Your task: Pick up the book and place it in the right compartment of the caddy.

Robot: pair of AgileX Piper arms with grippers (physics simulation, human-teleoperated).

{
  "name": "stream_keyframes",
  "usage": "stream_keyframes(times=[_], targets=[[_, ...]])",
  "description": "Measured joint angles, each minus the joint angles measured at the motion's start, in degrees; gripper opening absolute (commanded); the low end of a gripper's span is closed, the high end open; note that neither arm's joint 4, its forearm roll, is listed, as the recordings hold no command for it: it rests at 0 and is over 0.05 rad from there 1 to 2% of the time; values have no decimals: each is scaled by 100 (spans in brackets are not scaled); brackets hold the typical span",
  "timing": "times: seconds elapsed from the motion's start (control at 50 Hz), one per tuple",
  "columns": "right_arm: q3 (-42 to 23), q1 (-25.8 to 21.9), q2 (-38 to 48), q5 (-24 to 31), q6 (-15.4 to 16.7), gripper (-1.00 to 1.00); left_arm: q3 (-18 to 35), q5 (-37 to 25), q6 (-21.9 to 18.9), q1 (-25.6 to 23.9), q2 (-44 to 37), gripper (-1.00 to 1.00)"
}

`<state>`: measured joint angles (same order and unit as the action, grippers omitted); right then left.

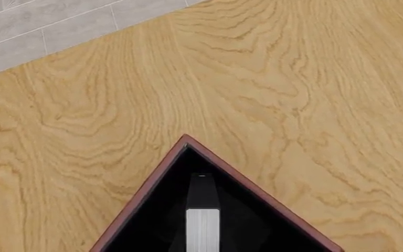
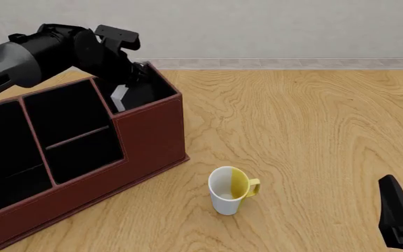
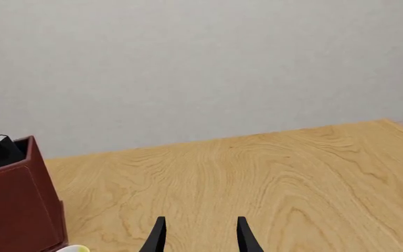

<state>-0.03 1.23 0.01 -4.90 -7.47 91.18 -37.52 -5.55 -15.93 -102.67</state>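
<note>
In the left wrist view a corner of the caddy (image 1: 145, 191) shows, its reddish-brown rim framing a black-lined cell, and inside that cell the book (image 1: 203, 220) stands on edge with its white pages facing the camera and a black cover edge above them; the wooden bench (image 1: 293, 94) spreads beyond, and grey floor tiles (image 1: 48, 26) lie past its edge. The left pincer's own fingertips show dark on either side of the book. In the front view the left arm reaches over the caddy (image 2: 145, 136) from the left, and the left pincer (image 2: 133, 73) hangs at the top of the right compartment (image 2: 145, 92), where the book (image 2: 119, 97) leans inside, pale edge showing; whether the pincer is clamped on the book or free of it cannot be told. The caddy's wider cells (image 2: 69, 131) look black and hold nothing visible. A white and yellow mug stands upright on the bench, apart from the caddy. In the right wrist view the right pincer (image 3: 200, 233) hovers with its fingers spread and nothing between them, with the caddy's wall (image 3: 16, 210) to one side.
</note>
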Motion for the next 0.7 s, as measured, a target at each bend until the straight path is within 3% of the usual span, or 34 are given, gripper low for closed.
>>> stream_keyframes(times=[0.02,0.7], targets=[[0,-1,0,0,0,100,-4,2,-1,-3,3,100],[0,-15,0,-12,-20,100,53,-21,-296,57,136,100]])
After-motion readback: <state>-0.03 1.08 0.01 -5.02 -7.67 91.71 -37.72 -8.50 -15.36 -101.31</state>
